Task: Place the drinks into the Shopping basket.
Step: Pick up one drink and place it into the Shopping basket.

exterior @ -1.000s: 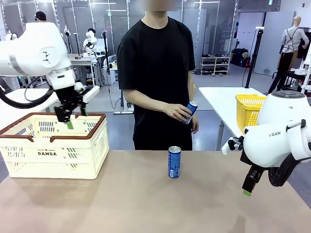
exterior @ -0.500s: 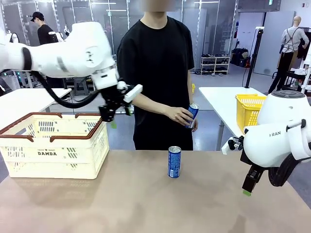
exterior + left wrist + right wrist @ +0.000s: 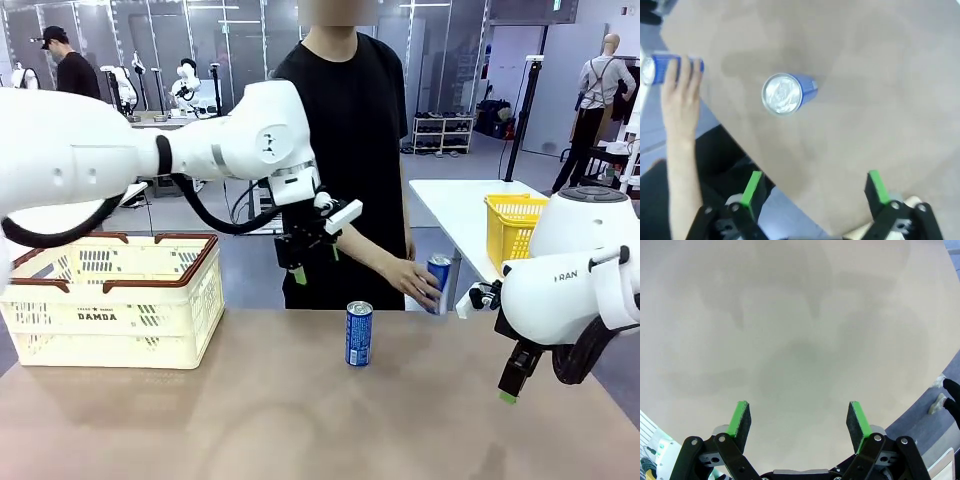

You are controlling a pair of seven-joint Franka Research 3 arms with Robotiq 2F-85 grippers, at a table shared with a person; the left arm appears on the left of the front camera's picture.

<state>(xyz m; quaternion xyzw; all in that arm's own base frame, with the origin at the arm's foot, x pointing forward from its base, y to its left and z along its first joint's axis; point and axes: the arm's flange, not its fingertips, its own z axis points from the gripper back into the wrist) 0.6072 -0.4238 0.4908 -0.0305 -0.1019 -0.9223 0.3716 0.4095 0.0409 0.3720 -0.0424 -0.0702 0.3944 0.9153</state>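
A blue drink can (image 3: pixel 359 333) with white markings stands upright mid-table; from above its silver top (image 3: pixel 783 94) shows. The person's hand holds a second blue can (image 3: pixel 438 283) at the table's far edge, also seen in the left wrist view (image 3: pixel 662 68). My left gripper (image 3: pixel 317 262) hangs open in the air, up and slightly left of the standing can, nothing between its green pads (image 3: pixel 754 186). The cream Shopping basket (image 3: pixel 110 300) with a brown rim sits at the table's left. My right gripper (image 3: pixel 510 390) hovers open over bare table at the right (image 3: pixel 799 412).
The person stands at the far side, behind the standing can. A bright yellow mesh basket (image 3: pixel 512 225) sits on a separate white table at the back right. Bare tabletop (image 3: pixel 300 420) spreads across the front.
My left arm has swung right from above the basket to above the standing can. The person's hand has lowered the second can toward the table's far edge. The right arm is still.
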